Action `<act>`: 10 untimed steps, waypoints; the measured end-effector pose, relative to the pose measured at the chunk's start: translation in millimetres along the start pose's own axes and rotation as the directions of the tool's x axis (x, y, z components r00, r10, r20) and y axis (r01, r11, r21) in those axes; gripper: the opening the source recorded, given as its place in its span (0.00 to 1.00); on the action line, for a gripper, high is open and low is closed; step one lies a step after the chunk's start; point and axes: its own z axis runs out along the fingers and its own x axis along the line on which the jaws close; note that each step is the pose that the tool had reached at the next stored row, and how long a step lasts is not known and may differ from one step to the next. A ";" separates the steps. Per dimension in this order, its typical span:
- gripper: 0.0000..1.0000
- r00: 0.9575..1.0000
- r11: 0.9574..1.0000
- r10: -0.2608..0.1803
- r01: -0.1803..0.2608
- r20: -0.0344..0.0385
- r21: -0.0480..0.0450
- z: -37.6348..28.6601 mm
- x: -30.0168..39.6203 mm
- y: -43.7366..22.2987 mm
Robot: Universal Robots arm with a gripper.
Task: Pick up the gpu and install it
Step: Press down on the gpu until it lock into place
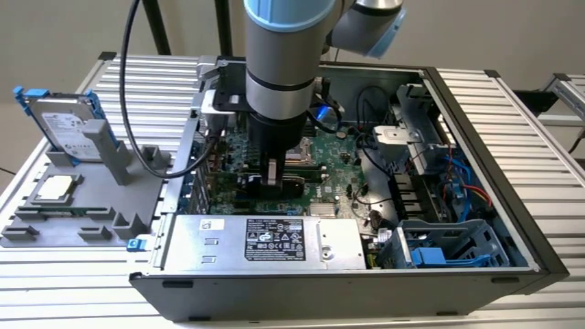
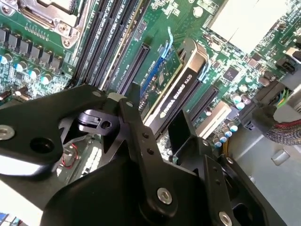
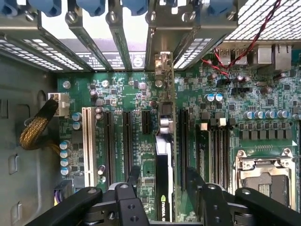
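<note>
The gpu [image 3: 162,160] stands on edge in a slot of the green motherboard [image 3: 122,94], its silver bracket end [image 3: 161,66] against the case's rear slot openings. In the second wrist view its black shroud edge [image 2: 181,84] runs along the slot. My gripper [image 3: 163,176] is open and straddles the card, one black finger [image 3: 133,175] on each side with a small gap to it. In the exterior view the gripper [image 1: 274,179] hangs low inside the open computer case [image 1: 475,103], right over the gpu [image 1: 306,188].
A silver power supply [image 1: 265,243] lies along the case's near side, and a drive cage [image 1: 448,247] with cables [image 1: 457,178] sits at the exterior view's right. A hard drive in a blue caddy [image 1: 68,127] stands on the grey fixture [image 1: 55,219] outside. The processor socket [image 3: 268,174] is beside the memory slots.
</note>
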 end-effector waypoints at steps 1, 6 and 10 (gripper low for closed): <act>1.00 1.000 1.000 0.000 0.000 0.000 0.000 -4.0 -0.2 0.2; 1.00 1.000 1.000 0.000 0.000 0.000 0.000 -26.5 -1.5 0.9; 1.00 1.000 1.000 0.000 0.000 0.000 0.000 -44.3 -2.6 1.5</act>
